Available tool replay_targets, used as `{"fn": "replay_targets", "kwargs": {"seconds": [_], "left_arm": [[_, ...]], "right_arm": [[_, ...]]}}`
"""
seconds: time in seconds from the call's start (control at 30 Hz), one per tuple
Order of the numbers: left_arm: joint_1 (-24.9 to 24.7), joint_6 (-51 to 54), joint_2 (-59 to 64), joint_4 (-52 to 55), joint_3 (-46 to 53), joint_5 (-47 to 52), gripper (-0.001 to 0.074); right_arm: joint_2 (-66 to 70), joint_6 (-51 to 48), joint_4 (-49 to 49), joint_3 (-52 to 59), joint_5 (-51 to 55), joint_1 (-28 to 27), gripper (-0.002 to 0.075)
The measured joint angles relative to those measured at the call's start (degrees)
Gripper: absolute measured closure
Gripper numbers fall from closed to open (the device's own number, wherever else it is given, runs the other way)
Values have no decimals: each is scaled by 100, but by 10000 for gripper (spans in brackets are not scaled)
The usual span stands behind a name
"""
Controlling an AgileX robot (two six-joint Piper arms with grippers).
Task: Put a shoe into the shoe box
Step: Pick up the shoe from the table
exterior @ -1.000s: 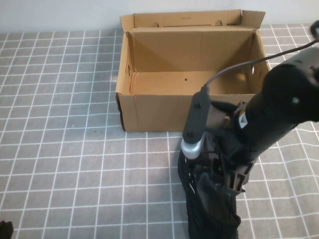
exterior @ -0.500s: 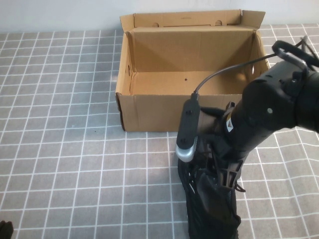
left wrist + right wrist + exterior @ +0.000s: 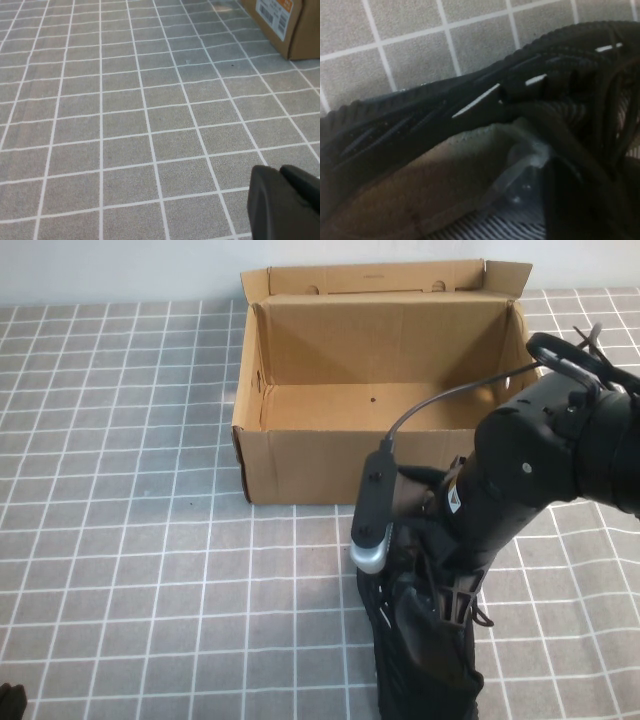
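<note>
We see the shoe (image 3: pixel 420 640) on the worktop (image 3: pixel 120 540) before the shoe box (image 3: pixel 380 390); the right end effector (image 3: pixel 440 585) sits down in its opening, grip state unclear; the left end effector (image 3: pixel 285 205) rests clenched, well apart.

Close view of the shoe (image 3: pixel 420 125), a black knit sneaker lying on the grey tiled surface (image 3: pixel 410 55) with white grout lines. The shoe's ribbed dark side runs diagonally across the picture, marked by thin white stripes (image 3: pixel 475 102) (two more short ones show further along the same side). Black laces (image 3: pixel 600 100) cross the upper beyond the stripes. Inside the shoe's opening, a light tan-grey lining (image 3: pixel 420 185) is exposed. Against this lining sits a pale translucent piece (image 3: pixel 525 167) of plastic, with a dark part beside it; the right gripper's fingers cannot be clearly made out.
</note>
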Motion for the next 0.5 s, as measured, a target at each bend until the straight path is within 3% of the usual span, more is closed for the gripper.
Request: {"fn": "replay_targets", "kwargs": {"seconds": [0.2,0.5], "left_arm": [[0,0,0,0,0,0,736],[0,0,0,0,0,0,736]], "right_arm": [[0,155,38,0,186,0,699],[-304,806,1,0,329,0,718]]}}
